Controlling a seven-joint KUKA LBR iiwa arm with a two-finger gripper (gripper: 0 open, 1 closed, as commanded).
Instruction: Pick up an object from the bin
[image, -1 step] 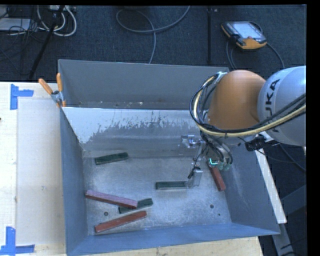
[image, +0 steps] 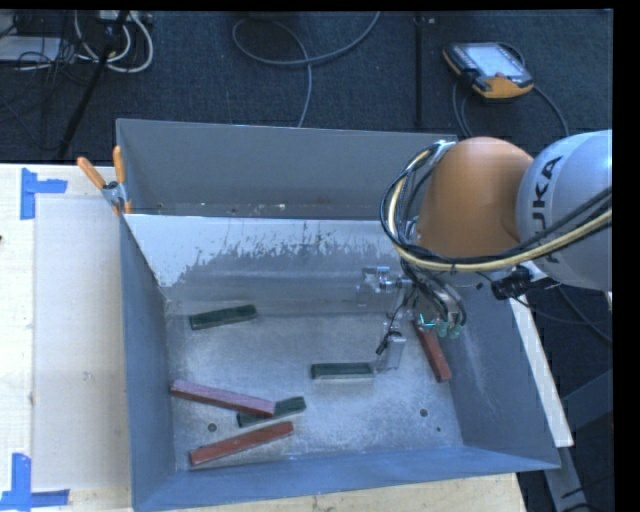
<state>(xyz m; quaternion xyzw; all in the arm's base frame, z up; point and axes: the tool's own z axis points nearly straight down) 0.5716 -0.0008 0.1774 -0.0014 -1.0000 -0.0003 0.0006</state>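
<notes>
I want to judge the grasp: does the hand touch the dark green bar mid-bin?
Cannot tell. The camera view puts the hand at the right end of the dark green bar, with neither contact nor gap plain.

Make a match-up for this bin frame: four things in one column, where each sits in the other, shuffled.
Things:
1. pink bar
2. short green piece
3. gripper
4. orange wrist cover

Places:
A. over the right side of the bin, towards the back
B. front left of the floor, just behind a reddish-brown bar
C. at the pink bar's right end
D. right of centre, at the right end of a green bar

Pairs: 1-B, 2-C, 3-D, 4-A.
</notes>
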